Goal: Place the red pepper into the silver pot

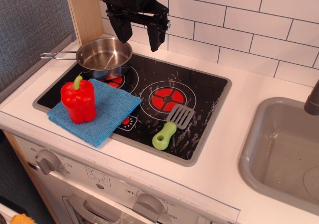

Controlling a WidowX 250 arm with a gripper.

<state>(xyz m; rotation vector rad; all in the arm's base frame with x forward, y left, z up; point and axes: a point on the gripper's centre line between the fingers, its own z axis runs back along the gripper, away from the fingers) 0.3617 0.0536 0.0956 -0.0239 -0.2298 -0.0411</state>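
Note:
The red pepper (pixel 79 101) stands upright on a blue cloth (pixel 99 110) at the front left of the black stovetop, its green stem pointing up. The silver pot (pixel 104 55) sits empty on the back left burner, its thin wire handle pointing left. My gripper (pixel 138 35) hangs in the air above the back of the stove, just right of and above the pot. Its two black fingers are spread apart with nothing between them. It is well away from the pepper.
A spatula (pixel 172 126) with a green handle lies on the stovetop (pixel 199 92) by the right burner. A grey sink basin (pixel 284 154) sits at the right. A wooden post (pixel 83 12) rises behind the pot. Oven knobs (pixel 47 160) line the front.

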